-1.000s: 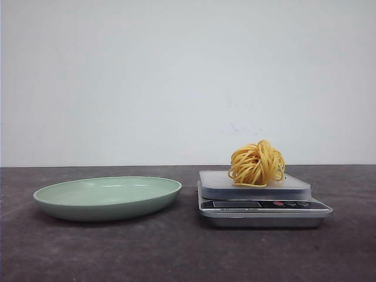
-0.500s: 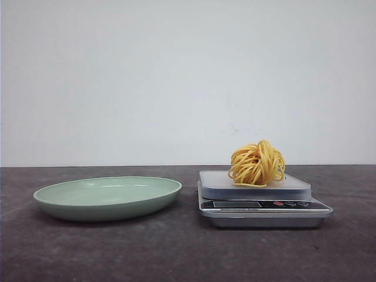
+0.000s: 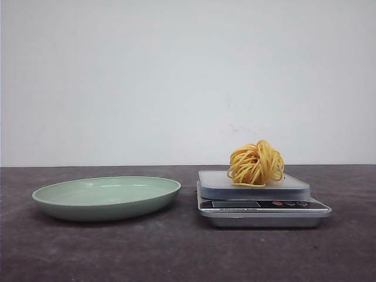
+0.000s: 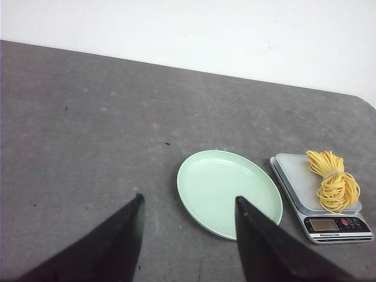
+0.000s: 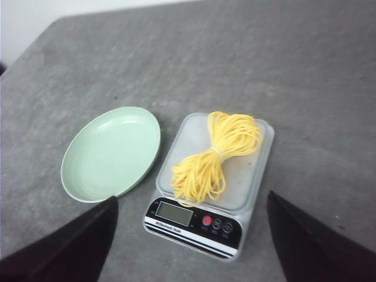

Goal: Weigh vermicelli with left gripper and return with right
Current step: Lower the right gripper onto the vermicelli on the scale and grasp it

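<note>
A yellow bundle of vermicelli (image 3: 256, 163) lies on the platform of a silver kitchen scale (image 3: 258, 207) at the right of the table; it also shows in the left wrist view (image 4: 333, 183) and in the right wrist view (image 5: 214, 154). A pale green plate (image 3: 106, 197) sits empty to the scale's left. My left gripper (image 4: 188, 202) is open and empty, high above the table near the plate (image 4: 226, 185). My right gripper (image 5: 191, 202) is open and empty, high above the scale (image 5: 200, 226). Neither gripper shows in the front view.
The dark grey tabletop (image 3: 176, 252) ends at a white wall (image 3: 176, 76) behind. The table's rounded far corners show in the wrist views (image 4: 367, 106).
The plate, scale and vermicelli sit a few pixels further left in the front view; otherwise nothing has visibly changed.
</note>
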Controlling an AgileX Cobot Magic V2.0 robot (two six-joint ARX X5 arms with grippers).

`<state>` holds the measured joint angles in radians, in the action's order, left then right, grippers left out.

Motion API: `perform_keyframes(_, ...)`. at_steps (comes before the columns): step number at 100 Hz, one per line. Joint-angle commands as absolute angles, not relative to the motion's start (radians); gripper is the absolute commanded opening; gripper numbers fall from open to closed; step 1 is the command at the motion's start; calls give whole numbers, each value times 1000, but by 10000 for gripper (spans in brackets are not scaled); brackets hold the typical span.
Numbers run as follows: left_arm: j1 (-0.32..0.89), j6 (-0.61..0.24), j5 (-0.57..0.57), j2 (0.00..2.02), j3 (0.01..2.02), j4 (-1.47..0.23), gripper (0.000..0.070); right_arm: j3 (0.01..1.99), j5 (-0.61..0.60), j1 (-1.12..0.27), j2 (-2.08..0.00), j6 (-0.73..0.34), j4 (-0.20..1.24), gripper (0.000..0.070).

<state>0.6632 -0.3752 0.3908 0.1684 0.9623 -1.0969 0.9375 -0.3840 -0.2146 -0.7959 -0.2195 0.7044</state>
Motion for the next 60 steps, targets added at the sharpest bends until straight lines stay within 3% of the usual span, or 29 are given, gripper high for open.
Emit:
perform_keyframes(1, 668, -359, 382, 168, 976, -1086, 284, 979, -359, -251, -888, -241, 691, 512)
perform_keyframes(22, 668, -360, 366, 168, 976, -1085, 283, 1093, -249, -368, -1174, -265, 679, 512)
perform_keyframes(60, 668, -360, 342, 168, 976, -1102, 283, 1197, -218, -398, -1560, -334, 628, 512)
